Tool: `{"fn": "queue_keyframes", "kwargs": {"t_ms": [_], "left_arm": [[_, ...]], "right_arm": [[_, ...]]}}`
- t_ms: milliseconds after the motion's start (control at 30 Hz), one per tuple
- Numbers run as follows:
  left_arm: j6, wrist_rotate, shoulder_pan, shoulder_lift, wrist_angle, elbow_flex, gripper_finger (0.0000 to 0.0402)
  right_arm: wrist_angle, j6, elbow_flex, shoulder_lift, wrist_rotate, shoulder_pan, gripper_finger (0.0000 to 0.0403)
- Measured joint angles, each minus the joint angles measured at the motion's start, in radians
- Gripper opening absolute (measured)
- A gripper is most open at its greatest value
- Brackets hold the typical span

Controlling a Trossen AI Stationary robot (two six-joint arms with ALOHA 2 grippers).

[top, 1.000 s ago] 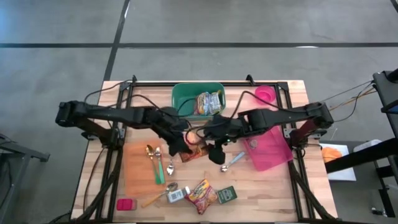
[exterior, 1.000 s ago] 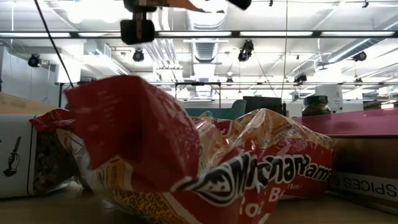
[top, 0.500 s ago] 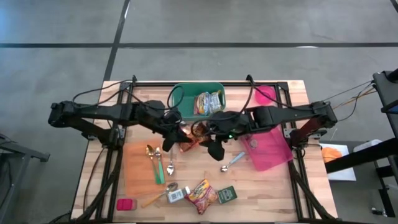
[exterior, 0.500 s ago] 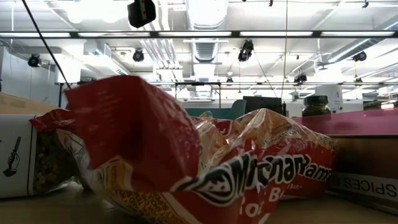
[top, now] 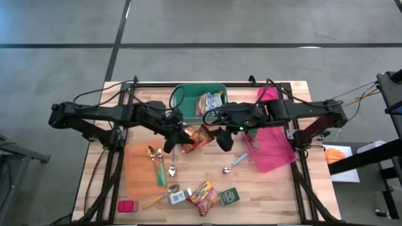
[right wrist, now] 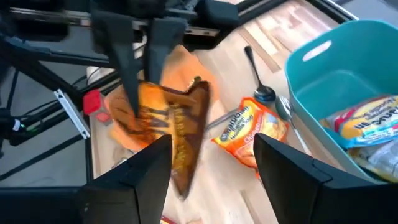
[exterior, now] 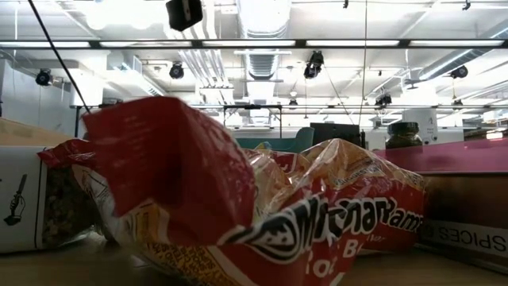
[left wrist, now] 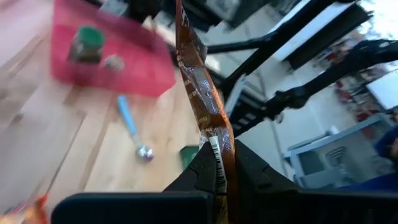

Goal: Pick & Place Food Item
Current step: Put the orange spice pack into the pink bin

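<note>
Wood table (top: 276, 194) with an orange mat (top: 135, 172) on its left part. On the mat lie a gold spoon (top: 151, 151) and a green-handled utensil (top: 159, 174), and just right of the mat a silver spoon (top: 171, 168), side by side and close together. A small pink box (top: 127, 206) sits near the front-left corner, just off the mat. A wood-handled utensil (top: 154, 201) lies angled near the front edge. A blue-handled spoon (top: 233, 163) lies alone at mid-table, just beside the pink tray (top: 276, 157). The tray sits tilted on the right side, with a dark jar (exterior: 403, 133) inside it. A pink cup (top: 267, 95) stands at the back right, apart from the tray.
</note>
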Motion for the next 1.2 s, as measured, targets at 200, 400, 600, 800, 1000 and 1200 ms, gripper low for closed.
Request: {"fn": "queue_keyframes", "kwargs": {"t_ms": [200,400,600,800,1000,1200], "left_arm": [[0.000,0.009,0.000,0.000,0.049,0.001,0.0014],[0.020,0.010,0.000,0.000,0.062,0.001,0.0014],[0.023,0.009,0.001,0.000,0.074,0.001,0.0014],[0.023,0.010,0.000,0.000,0.076,0.001,0.0014],[-0.009,0.010,0.000,0.000,0.073,0.001,0.0040],[-0.053,0.012,0.000,0.000,0.064,0.001,0.0115]], "right_arm": [[0.021,0.036,-0.001,0.024,-0.091,-0.018,0.0222],[0.096,0.014,-0.001,0.049,-0.178,-0.023,0.0215],[0.107,-0.013,-0.001,0.064,-0.197,-0.028,0.0137],[0.144,-0.067,-0.001,0.052,-0.207,-0.027,0.0030],[0.146,-0.078,-0.001,0.050,-0.233,-0.027,0.0010],[0.135,-0.078,-0.001,0.043,-0.235,-0.027,0.0009]]}}
